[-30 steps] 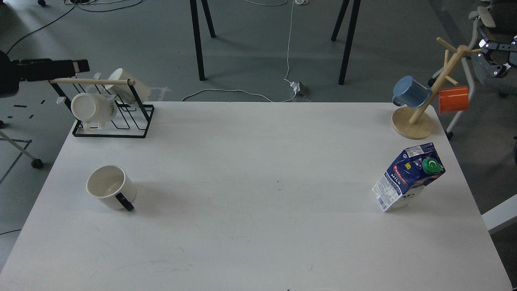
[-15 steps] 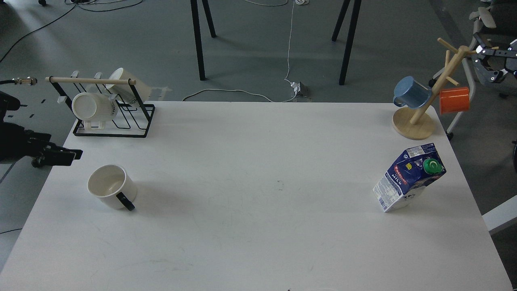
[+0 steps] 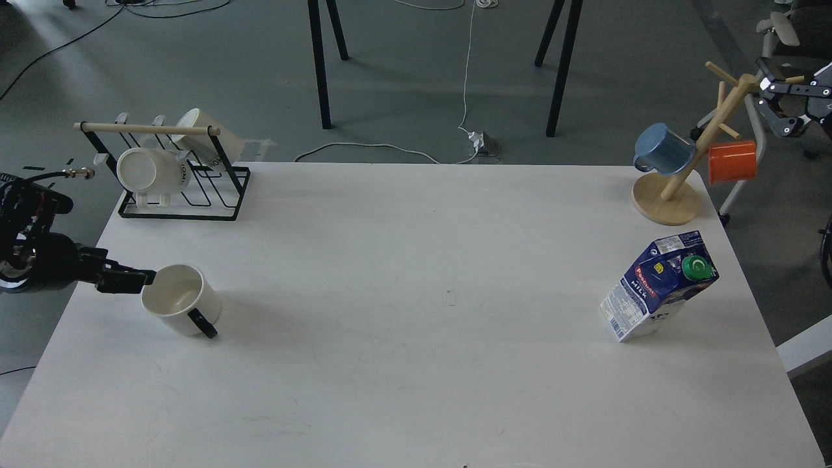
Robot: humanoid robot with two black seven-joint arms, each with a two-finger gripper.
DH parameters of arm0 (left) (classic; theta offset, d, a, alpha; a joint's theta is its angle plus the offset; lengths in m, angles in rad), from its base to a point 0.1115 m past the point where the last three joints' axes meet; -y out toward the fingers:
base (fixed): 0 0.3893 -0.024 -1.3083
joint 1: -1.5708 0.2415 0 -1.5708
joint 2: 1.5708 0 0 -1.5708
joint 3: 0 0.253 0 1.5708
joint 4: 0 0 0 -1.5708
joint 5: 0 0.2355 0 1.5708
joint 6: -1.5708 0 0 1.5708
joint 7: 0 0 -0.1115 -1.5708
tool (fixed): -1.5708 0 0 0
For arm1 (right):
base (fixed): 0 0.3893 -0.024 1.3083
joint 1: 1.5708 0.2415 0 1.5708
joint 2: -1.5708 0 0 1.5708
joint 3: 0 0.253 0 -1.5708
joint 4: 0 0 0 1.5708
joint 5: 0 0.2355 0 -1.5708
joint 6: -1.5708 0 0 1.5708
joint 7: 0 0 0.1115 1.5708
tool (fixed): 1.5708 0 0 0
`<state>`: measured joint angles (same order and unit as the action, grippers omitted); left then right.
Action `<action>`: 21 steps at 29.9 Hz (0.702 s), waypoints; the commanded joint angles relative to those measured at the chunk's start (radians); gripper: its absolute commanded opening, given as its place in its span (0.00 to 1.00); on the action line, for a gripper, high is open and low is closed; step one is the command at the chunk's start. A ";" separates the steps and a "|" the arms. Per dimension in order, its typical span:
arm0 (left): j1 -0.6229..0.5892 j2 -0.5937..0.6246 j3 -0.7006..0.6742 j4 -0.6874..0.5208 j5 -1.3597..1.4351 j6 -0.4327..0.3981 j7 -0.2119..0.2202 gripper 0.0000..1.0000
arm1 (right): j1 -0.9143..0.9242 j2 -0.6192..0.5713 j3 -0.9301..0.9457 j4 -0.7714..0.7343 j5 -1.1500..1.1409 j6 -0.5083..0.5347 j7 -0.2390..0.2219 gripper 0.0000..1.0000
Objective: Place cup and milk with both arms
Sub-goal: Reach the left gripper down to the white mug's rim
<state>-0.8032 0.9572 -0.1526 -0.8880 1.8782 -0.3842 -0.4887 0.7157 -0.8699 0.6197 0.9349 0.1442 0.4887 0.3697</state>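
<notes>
Open tabletop [image 3: 416,273] between cup [image 3: 181,300], milk [image 3: 660,285]

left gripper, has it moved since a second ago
Yes. The left gripper was up by the black wire rack; it has dropped toward the near side and now sits at the cup rim.

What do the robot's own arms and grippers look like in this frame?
The left arm is bulky, matte black, with exposed black cables and a brass-coloured connector, ending in a slim black left gripper. The right gripper is dark grey to black, angular, with pale patches and visible fasteners.
</notes>
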 commanded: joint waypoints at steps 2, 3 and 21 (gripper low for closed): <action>0.030 -0.015 0.002 0.017 0.001 0.022 0.000 1.00 | -0.009 -0.001 0.002 0.002 0.000 0.000 0.000 0.99; 0.030 -0.021 0.002 0.017 0.001 0.021 0.000 1.00 | -0.009 -0.001 0.002 0.001 0.000 0.000 0.000 0.99; 0.039 -0.153 -0.005 0.109 -0.019 0.048 0.000 0.98 | -0.024 -0.003 0.002 0.007 0.000 0.000 0.000 0.99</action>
<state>-0.7660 0.8321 -0.1549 -0.8053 1.8664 -0.3527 -0.4888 0.6952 -0.8716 0.6213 0.9409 0.1442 0.4887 0.3696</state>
